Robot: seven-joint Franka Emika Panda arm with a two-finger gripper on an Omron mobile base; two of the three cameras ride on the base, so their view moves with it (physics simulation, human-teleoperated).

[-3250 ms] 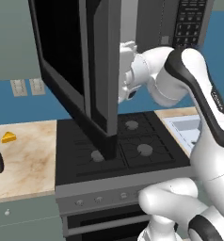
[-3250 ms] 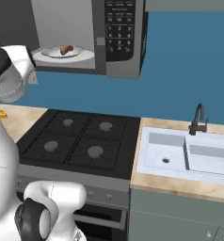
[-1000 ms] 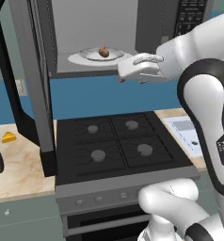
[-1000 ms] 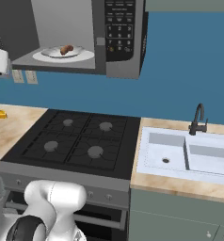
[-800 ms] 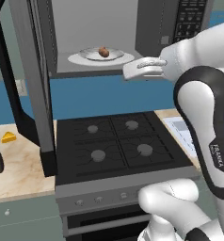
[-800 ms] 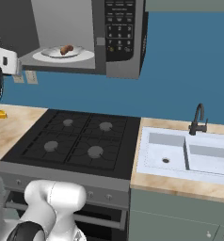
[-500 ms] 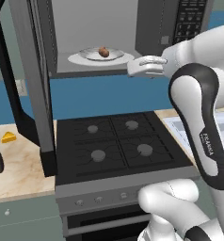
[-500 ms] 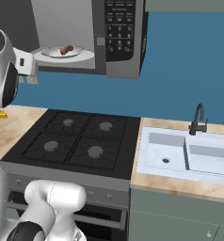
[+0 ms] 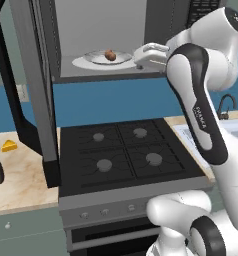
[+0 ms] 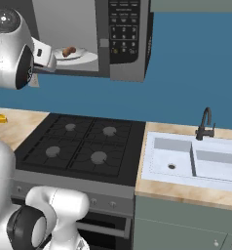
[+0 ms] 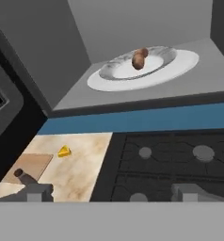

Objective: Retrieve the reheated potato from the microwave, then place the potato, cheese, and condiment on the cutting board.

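The microwave [image 9: 101, 25] hangs open above the stove, its door [image 9: 26, 85] swung out to the left. Inside, the potato [image 9: 110, 55] lies on the white plate [image 9: 91, 62]. My gripper [image 9: 138, 58] hovers at the front right of the opening, level with the plate, open and empty. In the hand view the potato [image 11: 139, 58] lies ahead and above, beyond the wide-apart fingertips [image 11: 38, 191]. On the counter to the left lie the yellow cheese [image 11: 64, 151], the cutting board [image 11: 31, 165] and the dark condiment [image 11: 23, 174] at the board's near edge.
A black four-burner stove [image 9: 121, 155] sits directly below the microwave. A sink [image 10: 196, 158] with a dark faucet [image 10: 204, 124] lies to the right. The microwave's keypad [image 10: 124, 27] is right of the opening. The open door stands over the counter's right end.
The hand has risen and moved in toward the microwave opening, closer to the plate. The door, partly swung earlier, stands fully open. The jaws have stayed wide.
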